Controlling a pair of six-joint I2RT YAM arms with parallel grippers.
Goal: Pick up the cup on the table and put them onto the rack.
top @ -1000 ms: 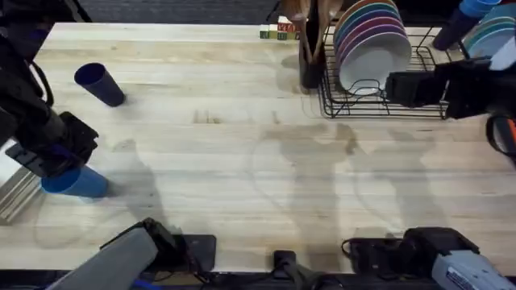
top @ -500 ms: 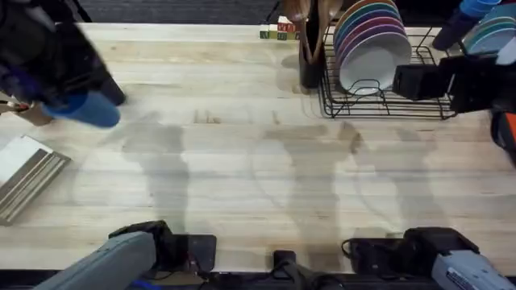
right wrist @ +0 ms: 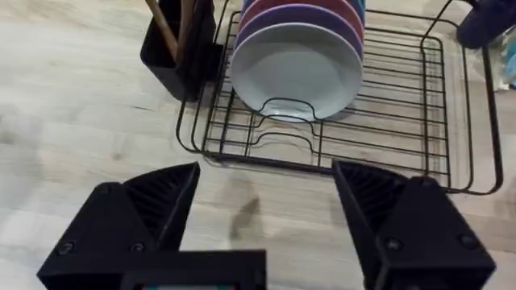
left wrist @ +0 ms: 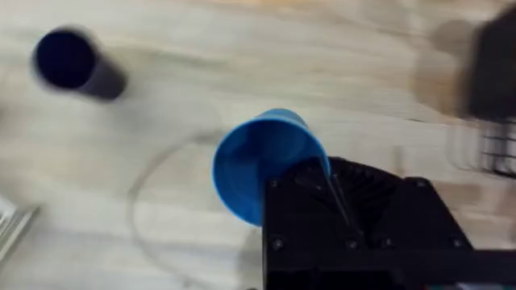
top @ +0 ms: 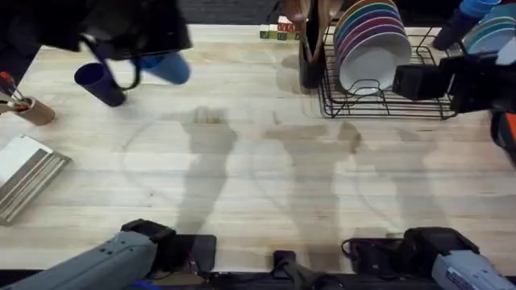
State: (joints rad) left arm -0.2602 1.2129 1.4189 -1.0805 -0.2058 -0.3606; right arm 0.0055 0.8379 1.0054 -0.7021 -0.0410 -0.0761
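A light blue cup (top: 167,68) hangs roughly upright above the table's back left, with my left gripper (top: 143,58) shut on it. The left wrist view shows the same blue cup (left wrist: 258,165) with its open mouth turned up toward the camera. A dark navy cup (top: 100,84) stands on the table just left of it, also in the left wrist view (left wrist: 72,64). The black wire rack (top: 387,103) stands at the back right with upright coloured plates, the front one white (top: 375,60). My right gripper (right wrist: 266,173) is open in front of the rack (right wrist: 387,145).
A black utensil holder (top: 310,56) stands against the rack's left side. A pen pot (top: 32,110) and a flat metal object (top: 24,173) sit at the left edge. Small blocks (top: 278,31) lie at the back edge. More cups (top: 459,24) stand at the far right.
My left arm lifted the blue cup from the front left and carried it back and to the right, past the navy cup. The right arm has hardly moved.
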